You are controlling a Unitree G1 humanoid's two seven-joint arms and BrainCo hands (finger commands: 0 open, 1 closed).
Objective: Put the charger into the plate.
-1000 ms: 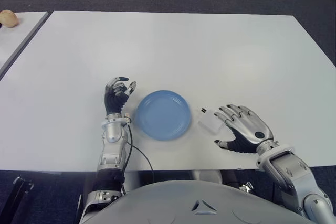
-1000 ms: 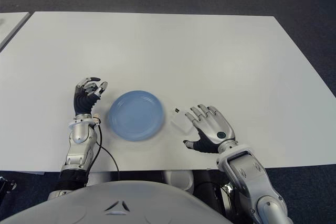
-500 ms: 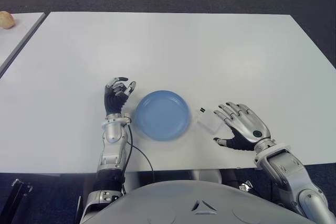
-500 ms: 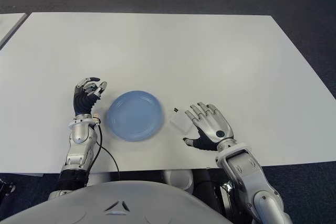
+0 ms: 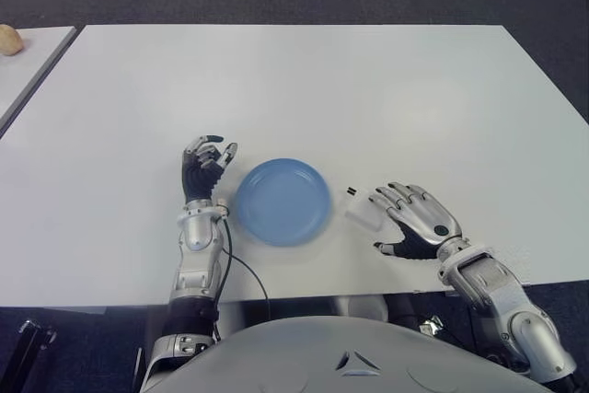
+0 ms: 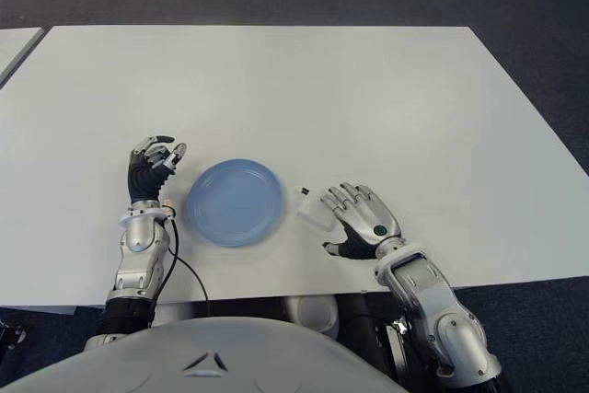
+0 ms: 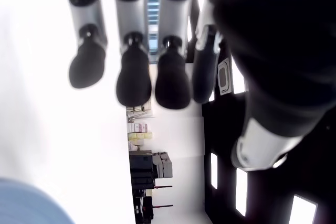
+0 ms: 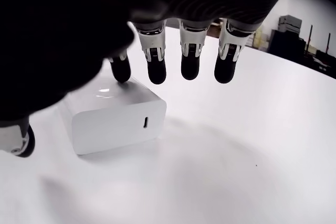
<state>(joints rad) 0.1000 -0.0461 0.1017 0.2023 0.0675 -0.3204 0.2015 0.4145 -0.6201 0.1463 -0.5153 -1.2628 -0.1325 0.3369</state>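
One white charger (image 5: 362, 210) lies flat on the worktop (image 5: 368, 89) just to the right of the blue plate (image 5: 281, 201), close to its rim but outside it, with its two dark prongs pointing toward the plate. The right hand (image 5: 416, 224) hovers over the charger's far side from the plate, palm down. In the right wrist view its fingers (image 8: 156, 62) are spread and extended above the charger (image 8: 113, 116), one tip seeming to meet the top face, the thumb low beside it; nothing is gripped yet. The left hand (image 5: 204, 167) shows on the plate's other side, its fingers loosely curled and holding nothing.

The likeliest trouble, judging from this pose, is a poor pinch. The charger is a smooth, glossy block lying low on a slick surface, so fingers closing from above may slide over its rounded edges and push it along rather than lift it. A push toward the plate could wedge it against the rim or tip the plate; a push the other way would carry it further from the plate. If the thumb fails to get under a side face, the block could pivot out of the grasp and drop short of the plate.

The worktop is plain, white and matte-bright, with much bare space beyond the plate. Dark carpet surrounds it, and a second white table (image 5: 28, 57) stands off to the plate's far left with a small tan object (image 5: 8, 40) on it.
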